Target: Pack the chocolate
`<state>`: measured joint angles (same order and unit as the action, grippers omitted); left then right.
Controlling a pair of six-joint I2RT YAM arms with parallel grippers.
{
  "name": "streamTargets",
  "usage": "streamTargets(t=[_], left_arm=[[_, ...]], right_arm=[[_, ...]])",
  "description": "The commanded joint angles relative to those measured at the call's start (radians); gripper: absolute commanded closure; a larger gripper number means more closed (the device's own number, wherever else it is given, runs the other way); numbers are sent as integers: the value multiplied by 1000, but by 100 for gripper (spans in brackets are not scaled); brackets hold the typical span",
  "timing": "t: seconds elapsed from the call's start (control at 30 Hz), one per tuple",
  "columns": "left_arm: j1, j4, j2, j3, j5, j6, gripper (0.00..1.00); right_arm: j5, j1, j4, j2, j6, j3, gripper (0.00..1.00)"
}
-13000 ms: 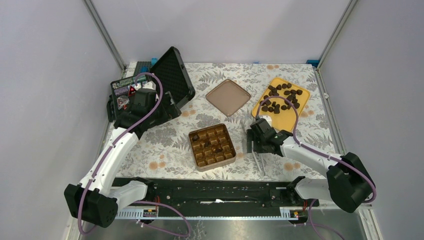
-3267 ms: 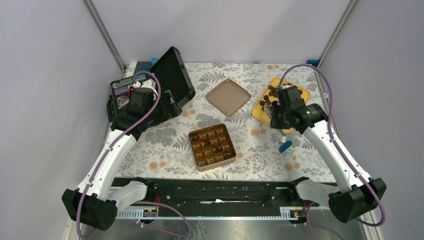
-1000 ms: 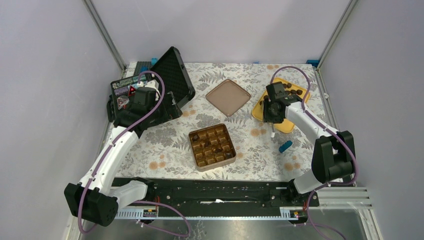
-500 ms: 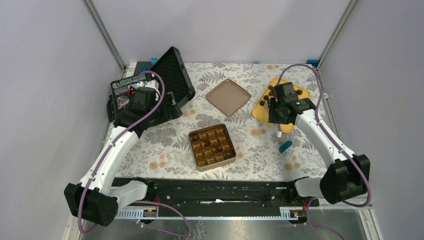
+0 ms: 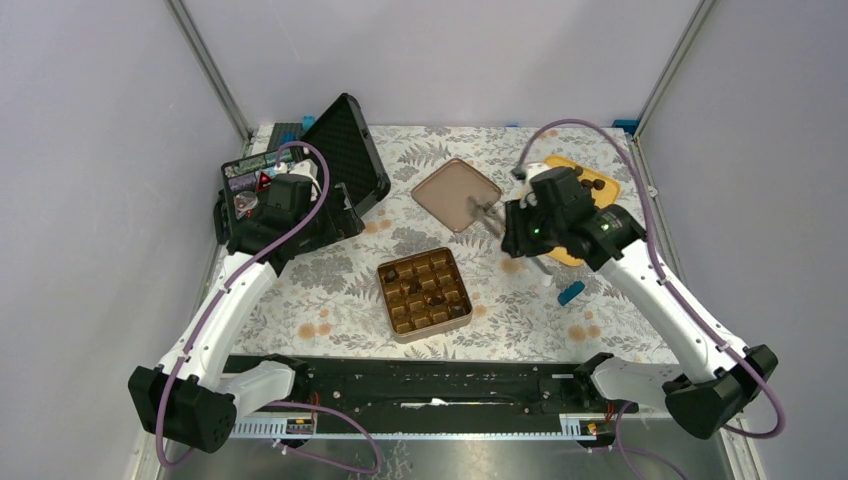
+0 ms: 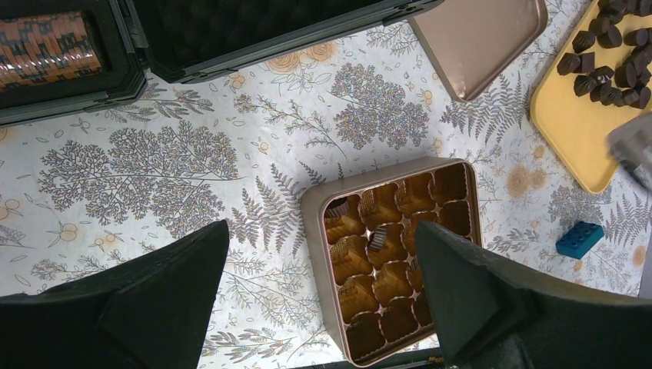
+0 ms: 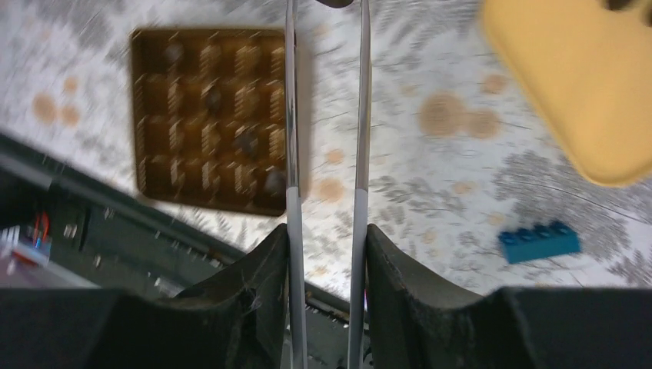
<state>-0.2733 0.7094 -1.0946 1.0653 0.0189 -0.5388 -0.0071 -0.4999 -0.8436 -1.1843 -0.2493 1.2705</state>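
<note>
Dark chocolate pieces (image 5: 586, 183) lie on a yellow tray (image 5: 611, 192) at the back right, and the left wrist view shows them too (image 6: 607, 69). A few more pieces (image 5: 437, 297) sit in the gridded golden tin (image 5: 385, 300) at the table's middle. My right gripper (image 5: 522, 232) is shut on metal tongs (image 5: 487, 214) (image 7: 291, 115) that point left, between the tray and the tin. A dark bit (image 7: 336, 2) shows at the tong tips, cut off by the top edge. My left gripper (image 6: 321, 227) hangs open and empty, high over the cloth behind and left of the tin.
The flat brown lid (image 5: 457, 194) lies behind the tin. An open black case (image 5: 345, 160) stands at the back left under my left arm. A blue brick (image 5: 571, 292) lies right of the tin. The black rail (image 5: 420, 380) runs along the near edge.
My right arm has swung left off the yellow tray with the tongs, which now hang over the cloth near the lid. The left arm has not moved.
</note>
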Motion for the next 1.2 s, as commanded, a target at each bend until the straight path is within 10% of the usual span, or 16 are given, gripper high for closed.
streamTargets(t=[0.0, 0.43, 0.87, 1.17], left_arm=[[3, -27, 11, 41, -7, 4, 1], [3, -2, 25, 46, -16, -1, 1], [3, 2, 33, 40, -42, 1, 1], [3, 2, 22, 39, -37, 1, 1]], right_arm=[[-32, -194, -48, 5, 5, 56, 78], [-61, -518, 95, -141, -55, -2, 77], [-57, -545, 174, -267, -48, -10, 74], [-66, -554, 192, -298, -51, -9, 50]])
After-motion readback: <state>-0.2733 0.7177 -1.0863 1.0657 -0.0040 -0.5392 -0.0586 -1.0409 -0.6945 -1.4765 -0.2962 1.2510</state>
